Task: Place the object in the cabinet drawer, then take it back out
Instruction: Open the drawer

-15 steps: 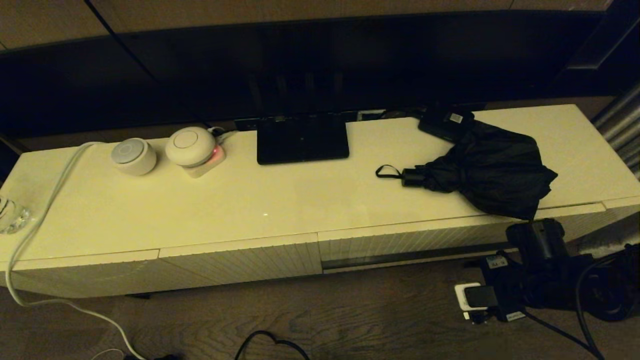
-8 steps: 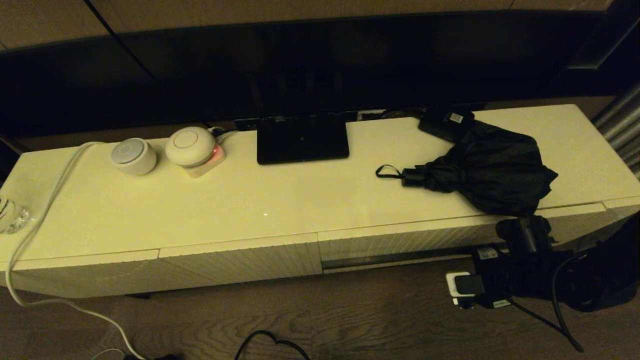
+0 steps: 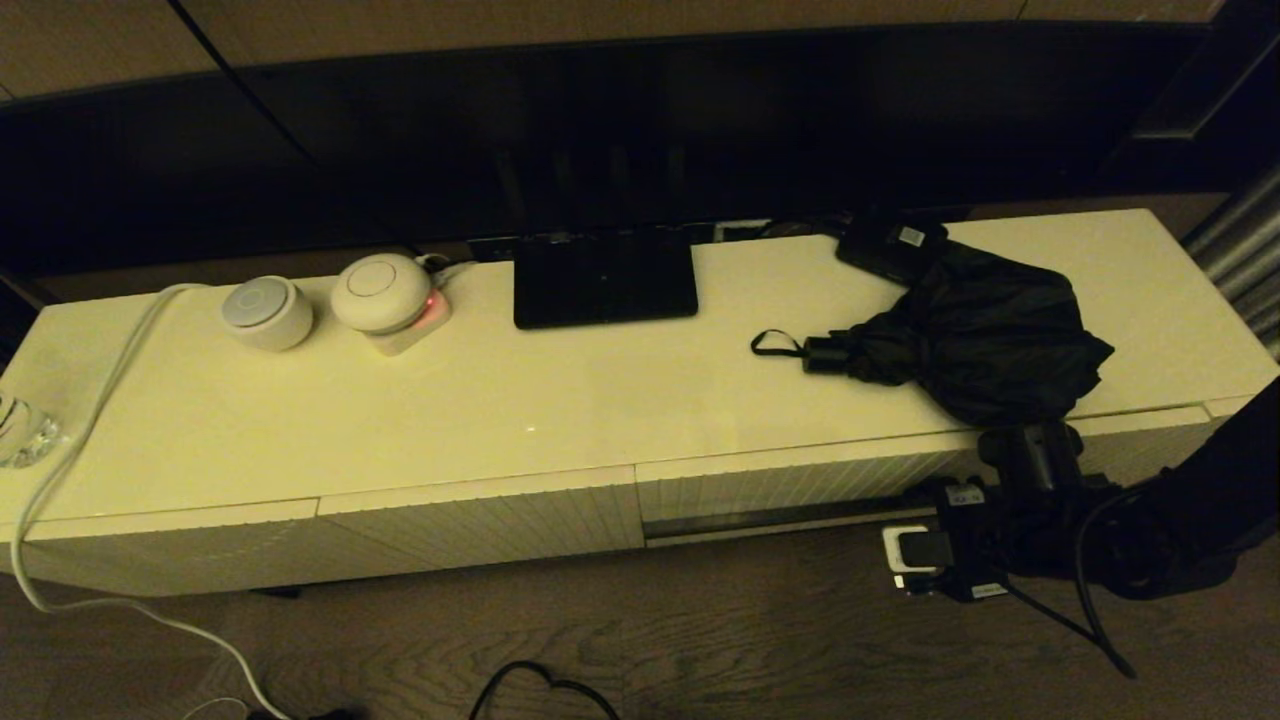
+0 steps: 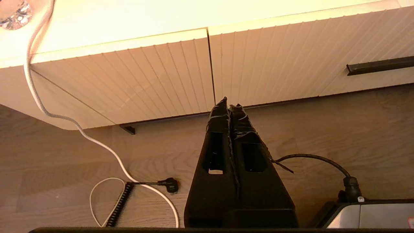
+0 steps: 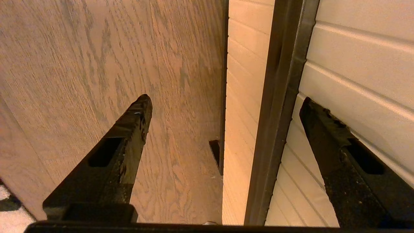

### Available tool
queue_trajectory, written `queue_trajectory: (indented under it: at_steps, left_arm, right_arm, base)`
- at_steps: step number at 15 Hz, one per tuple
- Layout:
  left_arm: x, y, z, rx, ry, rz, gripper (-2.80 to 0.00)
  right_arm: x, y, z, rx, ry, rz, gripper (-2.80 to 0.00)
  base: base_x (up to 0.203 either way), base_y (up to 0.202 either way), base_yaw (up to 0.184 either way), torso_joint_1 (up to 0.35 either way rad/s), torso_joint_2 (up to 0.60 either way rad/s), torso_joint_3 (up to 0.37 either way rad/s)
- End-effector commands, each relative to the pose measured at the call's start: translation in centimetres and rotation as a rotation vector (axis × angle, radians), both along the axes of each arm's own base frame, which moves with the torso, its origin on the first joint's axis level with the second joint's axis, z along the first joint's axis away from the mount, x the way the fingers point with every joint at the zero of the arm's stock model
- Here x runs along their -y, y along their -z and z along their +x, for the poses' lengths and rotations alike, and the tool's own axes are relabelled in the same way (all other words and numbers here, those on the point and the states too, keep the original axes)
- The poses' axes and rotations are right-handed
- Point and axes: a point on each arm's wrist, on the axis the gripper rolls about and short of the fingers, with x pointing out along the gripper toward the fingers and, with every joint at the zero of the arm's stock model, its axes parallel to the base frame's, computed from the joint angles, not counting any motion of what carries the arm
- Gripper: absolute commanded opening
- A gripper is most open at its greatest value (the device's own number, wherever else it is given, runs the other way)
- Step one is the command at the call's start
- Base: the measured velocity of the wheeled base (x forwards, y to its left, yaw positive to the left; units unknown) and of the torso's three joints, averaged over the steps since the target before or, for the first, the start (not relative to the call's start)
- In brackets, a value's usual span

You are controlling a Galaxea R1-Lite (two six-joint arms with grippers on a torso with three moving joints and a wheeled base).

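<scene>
The black folding umbrella [image 3: 985, 340] lies on the right part of the cabinet top [image 3: 560, 400], its short handle and wrist loop [image 3: 775, 343] pointing left. Below it the cream ribbed drawer [image 3: 780, 485] is shut, its dark slot handle [image 3: 780, 517] running along the lower front. My right gripper [image 3: 950, 530] is low at the right end of that handle and open. In the right wrist view the slot handle [image 5: 278, 97] runs between the spread fingers of the right gripper [image 5: 224, 98], untouched. My left gripper [image 4: 229, 102] hangs shut over the floor, empty.
A small flat black box with a white label [image 3: 890, 245] sits behind the umbrella. A dark screen's base [image 3: 605, 278], two round white devices [image 3: 267, 312] [image 3: 382, 292], a white cable [image 3: 90, 420] and a glass piece [image 3: 20, 430] occupy the top. Cables [image 3: 545, 685] lie on the floor.
My right arm has moved left and in toward the drawer front, nearer the end of the slot handle. The umbrella and the drawer have not moved.
</scene>
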Motion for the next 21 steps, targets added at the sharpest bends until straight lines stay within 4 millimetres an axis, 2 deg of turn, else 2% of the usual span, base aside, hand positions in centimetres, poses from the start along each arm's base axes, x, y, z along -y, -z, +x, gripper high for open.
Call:
queue_trajectory:
  at_steps: [1, 11, 17, 21]
  left_arm:
    - [0.0, 0.1, 0.0, -0.003, 0.000, -0.001, -2.80]
    - [0.0, 0.1, 0.0, -0.003, 0.000, -0.001, -2.80]
    - [0.0, 0.1, 0.0, -0.003, 0.000, 0.000, -2.80]
    - [0.0, 0.1, 0.0, -0.003, 0.000, -0.001, -2.80]
  right_arm:
    - [0.0, 0.2, 0.6, 0.012, -0.005, -0.006, 0.00]
    - [0.0, 1.8, -0.3, -0.053, -0.006, -0.012, 0.00]
    - [0.2, 1.9, -2.7, -0.100, -0.017, -0.008, 0.00]
    - [0.4, 3.4, -4.9, -0.154, -0.020, -0.010, 0.00]
  base:
    - [0.000, 0.000, 0.000, 0.000, 0.00, 0.000]
    - [0.000, 0.000, 0.000, 0.000, 0.00, 0.000]
    - [0.000, 0.000, 0.000, 0.000, 0.00, 0.000]
    - [0.000, 0.000, 0.000, 0.000, 0.00, 0.000]
